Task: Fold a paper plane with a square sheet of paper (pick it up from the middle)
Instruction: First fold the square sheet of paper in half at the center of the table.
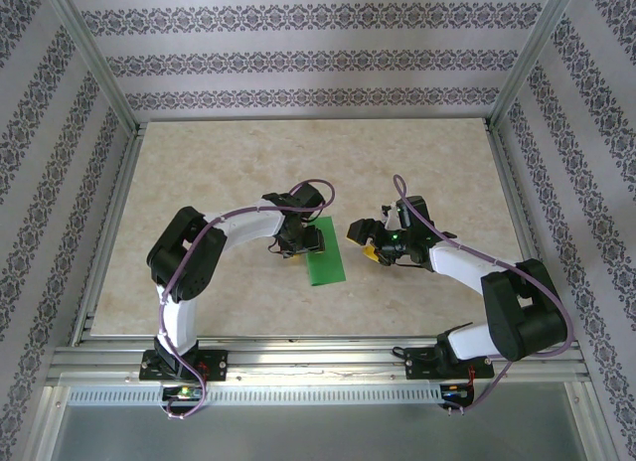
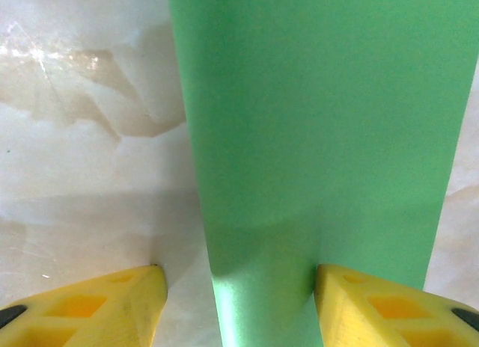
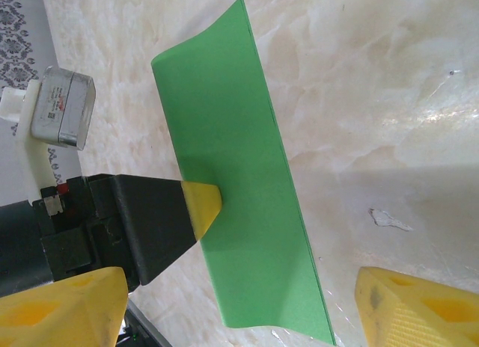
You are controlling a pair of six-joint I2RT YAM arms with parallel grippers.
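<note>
From the top external camera, the square sheet of paper [image 1: 326,262] lies as a narrow green oblong near the middle of the marbled table [image 1: 199,183], between the two arms; the left gripper [image 1: 301,244] hangs over its left long edge, touching or just above it; the right gripper [image 1: 368,237] sits just beside the sheet's right side, apart from it, and its fingers stand spread.

In the left wrist view, the square sheet of paper [image 2: 314,123] runs up the picture from between the yellow fingers [image 2: 120,302]; the left gripper [image 2: 239,280] is part open, pinching nothing; its right-hand fingertip meets the sheet's edge, while bare table [image 2: 75,175] shows between the other fingertip and the sheet; the green strip looks narrower and brighter low down between the tips, though whether it lifts off the table there cannot be told.

In the right wrist view, the square sheet of paper [image 3: 232,137] lies slantwise on the table [image 3: 389,85], its far left corner curling upward; one black finger of the left gripper, tipped in yellow [image 3: 202,201], presses against the sheet's left edge; the right gripper [image 3: 239,287] is spread, its yellow fingers [image 3: 419,309] standing either side of the sheet's near end and closing on nothing; a small white fleck [image 3: 389,220] marks the table just right of the sheet.
</note>
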